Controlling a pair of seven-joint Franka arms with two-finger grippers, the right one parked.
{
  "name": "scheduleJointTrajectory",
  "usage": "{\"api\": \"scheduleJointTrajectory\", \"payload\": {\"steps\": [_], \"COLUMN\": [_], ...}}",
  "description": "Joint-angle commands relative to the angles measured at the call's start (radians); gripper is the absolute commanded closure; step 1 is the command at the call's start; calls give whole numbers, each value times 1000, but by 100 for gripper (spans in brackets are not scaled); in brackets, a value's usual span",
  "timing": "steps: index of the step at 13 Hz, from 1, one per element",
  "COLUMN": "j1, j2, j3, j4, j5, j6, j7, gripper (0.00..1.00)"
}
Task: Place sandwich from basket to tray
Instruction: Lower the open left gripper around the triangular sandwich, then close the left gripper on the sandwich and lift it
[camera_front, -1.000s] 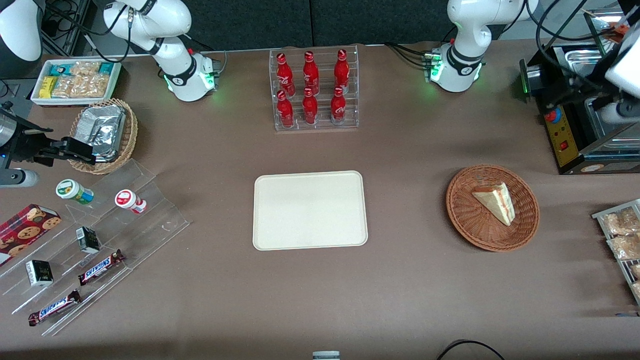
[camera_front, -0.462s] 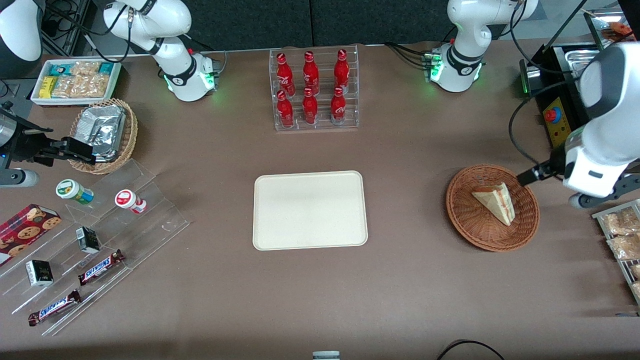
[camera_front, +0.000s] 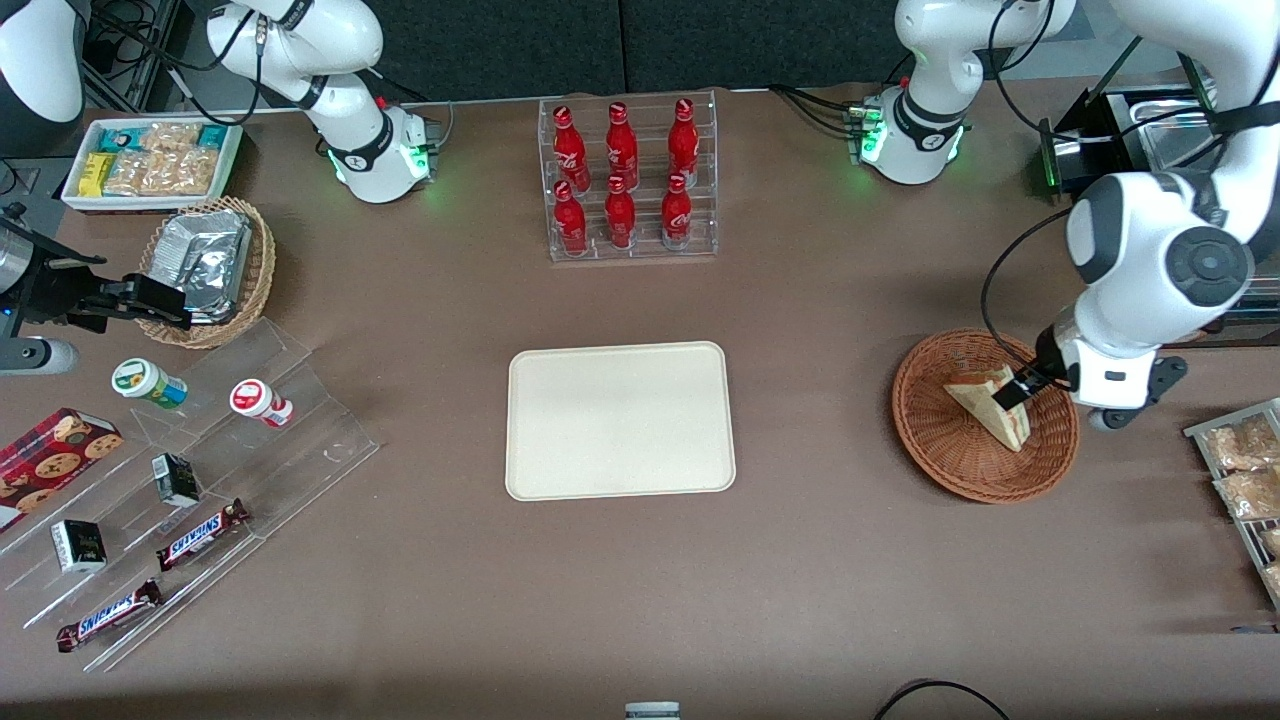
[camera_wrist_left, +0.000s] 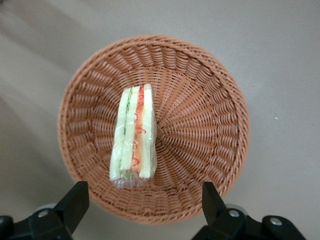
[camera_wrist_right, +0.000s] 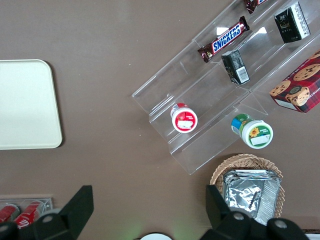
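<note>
Nothing's moved yet: the sandwich (camera_wrist_left: 134, 137) lies in the basket (camera_wrist_left: 210, 100) near the surface's working-arm end, the claw (camera_wrist_left: 142, 200) hovering released above it. The tray (camera_front: 620, 420), mid-surface, waits bare.

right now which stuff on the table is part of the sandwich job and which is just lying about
Part of the job:
- sandwich, lying in the basket
- tray, nothing on it yet
- gripper, open above the sandwich

Just lying about:
- red bottles in a clear rack
- Snickers bars
- foil packets
</note>
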Motion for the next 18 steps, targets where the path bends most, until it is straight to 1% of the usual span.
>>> {"api": "scheduleJointTrajectory", "payload": {"steps": [1,4,6,10,12,13,14,15,16,17,18], "j1": [19,42,49,56,58,58,58,58,58,58,58], "j2": [-42,-28,-16,15,38,41,47,49,53,55,53], "j3": [-4,-2,-1,-1,-1,-1,1,-1,-1,-1,-1], "j4": [-106,-188,-226,-268,-266,-259,-256,-252,-245,-237,-231], "j5": [14,35,37,37,37,35,35,34,34,34,34], "j6": [108,231,287,367,398,398,398,398,398,398,397], "j7": [-52,-50,-50,-50,-49,-50,-50,-52,-53,-55,-56], "gripper": [0,0,0,0,0,4,23,50,72,90,99]}}
